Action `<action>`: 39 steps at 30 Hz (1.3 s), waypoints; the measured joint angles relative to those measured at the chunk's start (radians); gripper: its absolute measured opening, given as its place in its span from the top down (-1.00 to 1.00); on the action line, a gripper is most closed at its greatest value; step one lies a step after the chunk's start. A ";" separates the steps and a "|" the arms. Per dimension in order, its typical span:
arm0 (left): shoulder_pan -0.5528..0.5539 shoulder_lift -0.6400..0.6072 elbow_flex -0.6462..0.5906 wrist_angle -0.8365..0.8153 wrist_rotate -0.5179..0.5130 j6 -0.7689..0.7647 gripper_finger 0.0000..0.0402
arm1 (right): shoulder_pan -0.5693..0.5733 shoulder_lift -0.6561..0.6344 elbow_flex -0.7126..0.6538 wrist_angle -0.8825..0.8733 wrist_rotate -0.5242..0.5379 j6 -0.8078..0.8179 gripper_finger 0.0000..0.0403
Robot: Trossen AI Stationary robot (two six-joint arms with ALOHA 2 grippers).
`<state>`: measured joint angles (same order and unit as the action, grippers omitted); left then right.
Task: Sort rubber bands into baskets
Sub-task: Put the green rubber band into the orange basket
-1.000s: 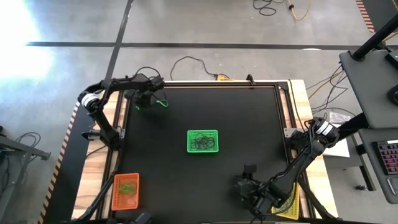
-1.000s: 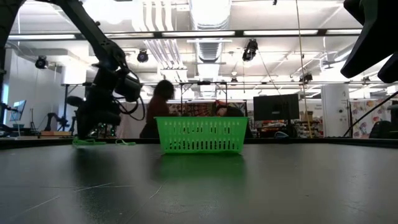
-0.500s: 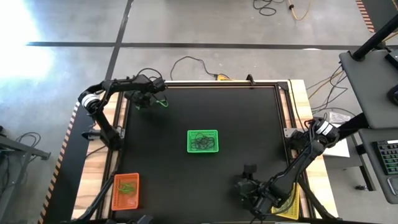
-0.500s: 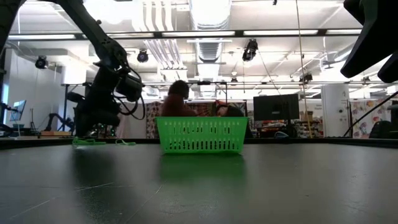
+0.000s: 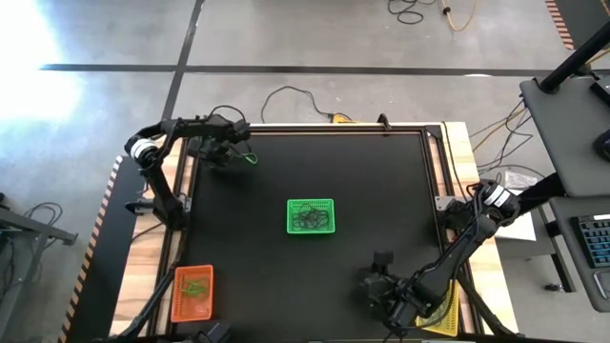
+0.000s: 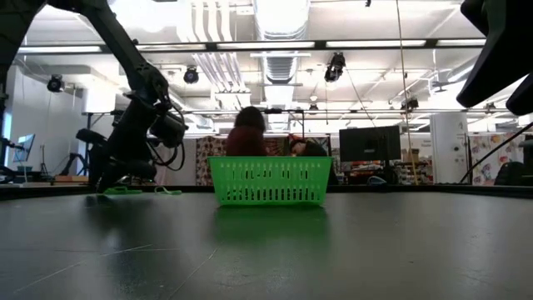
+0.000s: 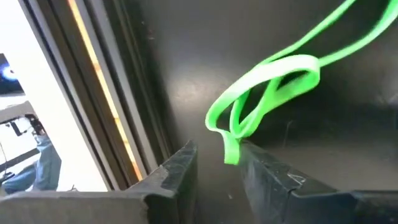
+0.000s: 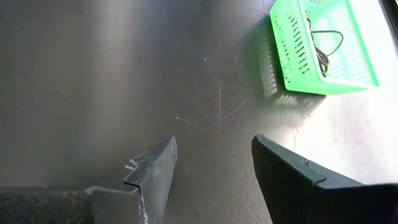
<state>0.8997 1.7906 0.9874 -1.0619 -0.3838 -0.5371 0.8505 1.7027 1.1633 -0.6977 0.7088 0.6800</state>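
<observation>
A green rubber band lies looped on the black table near its far left corner, also seen in the high view. My left gripper stands open over it, low at the table, and the band's end lies between its fingertips. The green basket stands mid-table with dark loops inside. The orange basket sits at the near left with green bands in it. The yellow basket at the near right is partly hidden by the right arm. My right gripper hovers open above bare table. My left gripper comes slanting down from above, with the band's bent end in the gap between its fingers, right beside one fingertip. Whether that finger touches the band, I cannot tell. The band lies on the table.
A raised frame rail runs close beside the left gripper along the table's left edge. Another green band lies just to its right in the low view. People show in the room behind the green basket.
My left gripper has sunk a little toward the table and rolled about its own axis, shifting slightly toward the left edge. The green band has stayed where it lay. A person behind the table has walked to the right.
</observation>
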 joint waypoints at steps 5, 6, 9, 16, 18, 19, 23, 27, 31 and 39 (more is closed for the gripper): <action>-0.002 0.000 0.000 0.033 -0.048 0.012 0.64 | 0.000 0.000 -0.008 0.000 0.000 0.000 -0.02; -0.002 0.000 0.000 0.042 -0.061 0.012 0.67 | 0.000 0.000 -0.008 0.000 0.000 0.000 -0.02; -0.001 0.000 0.000 0.044 -0.061 0.013 0.75 | 0.000 0.000 -0.009 0.000 0.000 0.000 -0.02; -0.001 0.000 0.000 0.043 -0.044 0.079 0.91 | 0.000 0.000 -0.009 0.000 0.000 0.000 -0.02; -0.002 0.000 0.000 0.040 -0.044 0.092 0.97 | 0.000 0.000 -0.009 0.000 0.000 0.000 -0.02; -0.004 0.000 0.000 0.037 -0.044 0.099 0.98 | 0.000 0.000 -0.009 0.000 0.000 0.000 -0.02; -0.039 -0.013 -0.001 -0.033 -0.041 0.124 1.00 | 0.000 0.000 -0.009 0.000 0.000 0.000 -0.02; -0.135 -0.067 -0.001 -0.114 -0.045 0.125 1.00 | 0.000 0.000 -0.009 0.000 0.000 -0.001 -0.02; -0.308 -0.155 -0.001 -0.198 -0.044 0.043 1.00 | 0.000 0.000 -0.009 -0.001 0.000 -0.001 -0.02; -0.887 -0.357 -0.001 -0.307 0.128 -0.257 1.00 | 0.000 0.000 -0.009 0.000 0.001 -0.010 -0.02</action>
<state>0.0131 1.4338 0.9867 -1.3687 -0.2556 -0.7939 0.8505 1.7027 1.1545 -0.6981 0.7101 0.6699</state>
